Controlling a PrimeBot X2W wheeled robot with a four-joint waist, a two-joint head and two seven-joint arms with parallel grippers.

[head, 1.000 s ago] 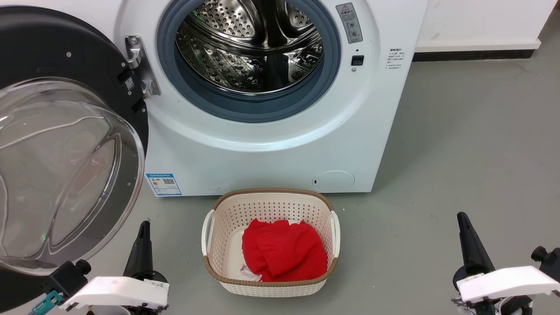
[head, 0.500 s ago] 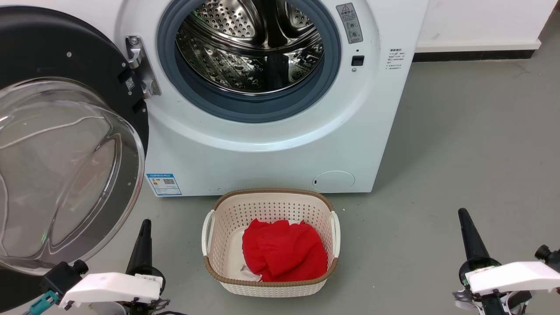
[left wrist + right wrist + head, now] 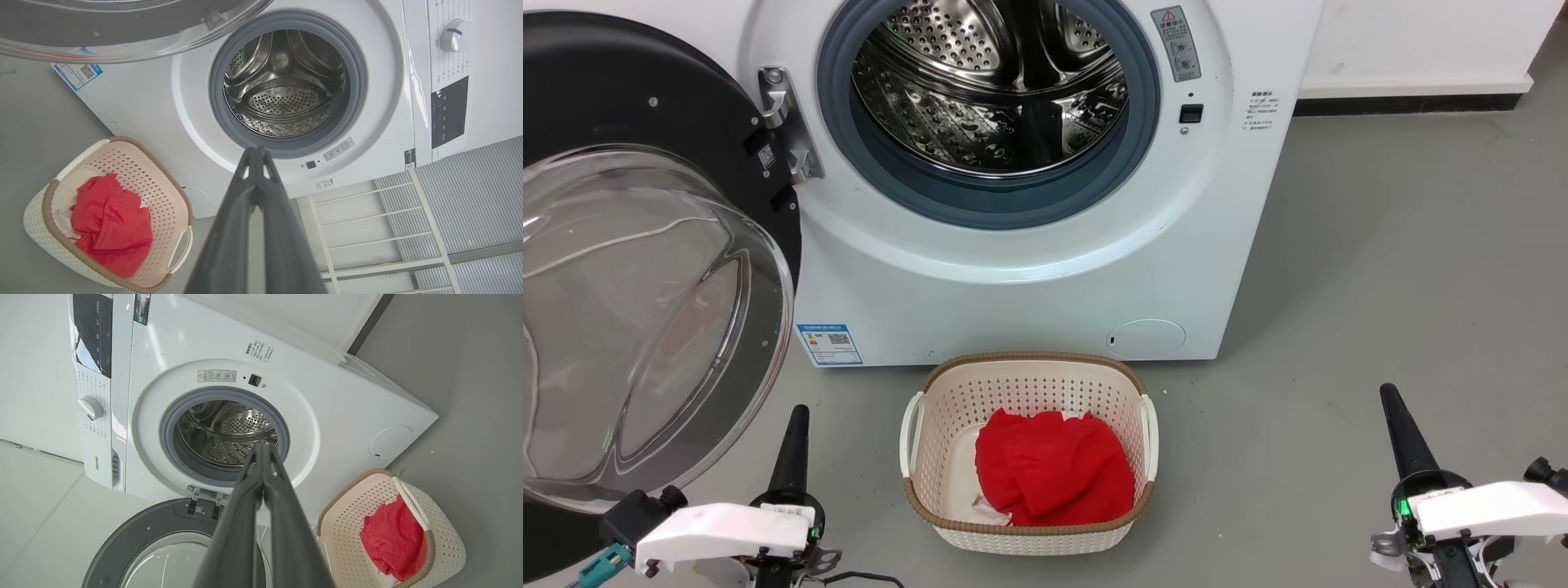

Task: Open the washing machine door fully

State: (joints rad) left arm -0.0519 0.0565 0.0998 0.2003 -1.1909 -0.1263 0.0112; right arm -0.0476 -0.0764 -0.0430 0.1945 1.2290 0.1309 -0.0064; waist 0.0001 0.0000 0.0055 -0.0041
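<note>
Both left fingers and right fingers pressed together; basket stands before washing machine.

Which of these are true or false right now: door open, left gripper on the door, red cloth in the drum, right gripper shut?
1. The washing machine door stands swung open. True.
2. The left gripper grips the door. False: it is shut on nothing and clear of the door.
3. The red cloth lies in the drum. False: it lies in the basket, and the drum looks empty.
4. The right gripper is shut, holding nothing. True.
</note>
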